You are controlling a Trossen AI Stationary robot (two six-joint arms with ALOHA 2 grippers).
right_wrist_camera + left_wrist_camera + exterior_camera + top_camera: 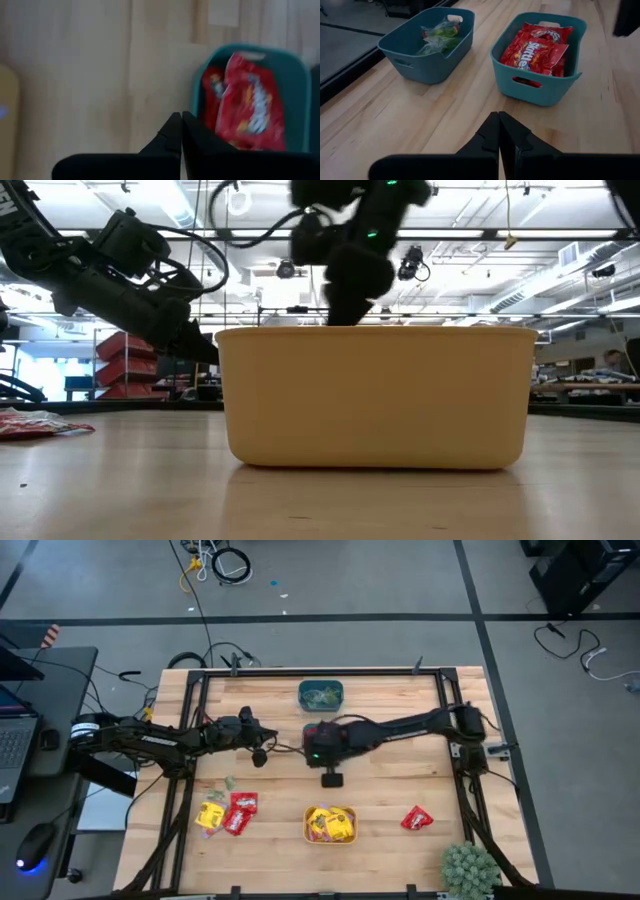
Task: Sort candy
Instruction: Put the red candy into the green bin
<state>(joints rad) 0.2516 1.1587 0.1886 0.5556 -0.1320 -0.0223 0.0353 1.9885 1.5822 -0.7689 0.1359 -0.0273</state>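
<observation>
Above the table's middle, both tools, left (498,131) and right (181,131), are closed, empty.

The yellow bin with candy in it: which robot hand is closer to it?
The right one. The right gripper sits shut just behind the yellow bin, empty. The left gripper waits shut farther back, off toward the left side.
</observation>
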